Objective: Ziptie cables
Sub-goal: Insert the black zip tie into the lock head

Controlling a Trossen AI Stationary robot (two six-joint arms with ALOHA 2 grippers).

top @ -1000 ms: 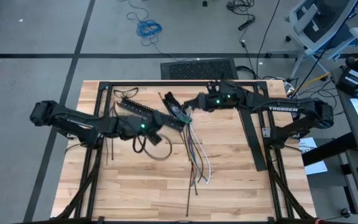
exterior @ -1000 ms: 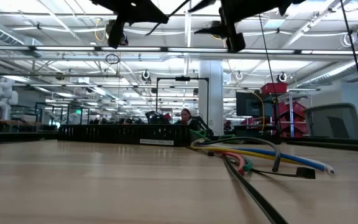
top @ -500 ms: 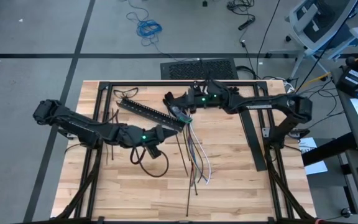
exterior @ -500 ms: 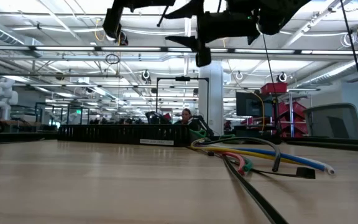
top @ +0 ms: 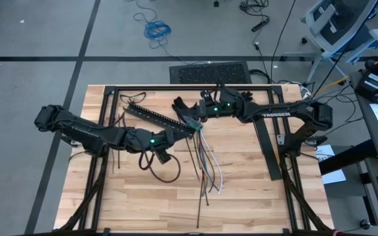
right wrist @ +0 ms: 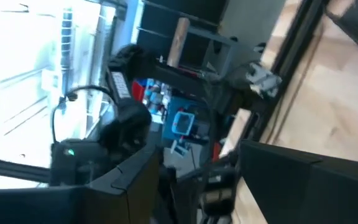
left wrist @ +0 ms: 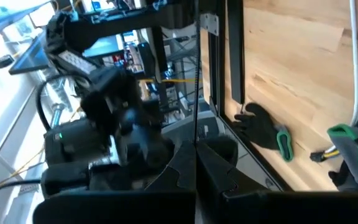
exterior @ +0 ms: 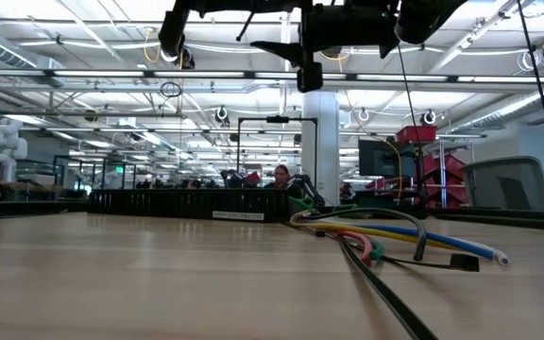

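The cables (top: 206, 157) lie fanned out at mid-table, their far ends bunched by a black glove with a green cuff (top: 188, 115); the low view shows their coloured ends (exterior: 395, 236). Loose zipties (top: 195, 168) lie flat among and beside them. My left gripper (top: 178, 133) hovers above the table just left of the cables' far ends, shut on one ziptie (left wrist: 196, 74). My right gripper (top: 199, 110) hangs open (right wrist: 197, 180) above the glove, facing the left arm, and touches nothing. My left gripper (left wrist: 196, 149) pinches one thin dark ziptie between its two shut fingers. The strip (left wrist: 196, 124) runs straight out past the fingertips toward the right arm, lifted clear of the table. Which part of the strip the fingers are on is hidden by the fingers themselves.
A long black slotted rail (top: 157, 118) lies slantwise on the far left of the table. A flat black bar (top: 268, 147) lies along the right side. More dark strips (top: 117, 157) lie at the left. Bare wood shows near the front edge (top: 143, 203).
My right gripper has moved toward the table's left, from over the far middle to just above the glove, close to the left gripper. My left gripper has shifted slightly toward the near edge. The cables have stayed where they were.
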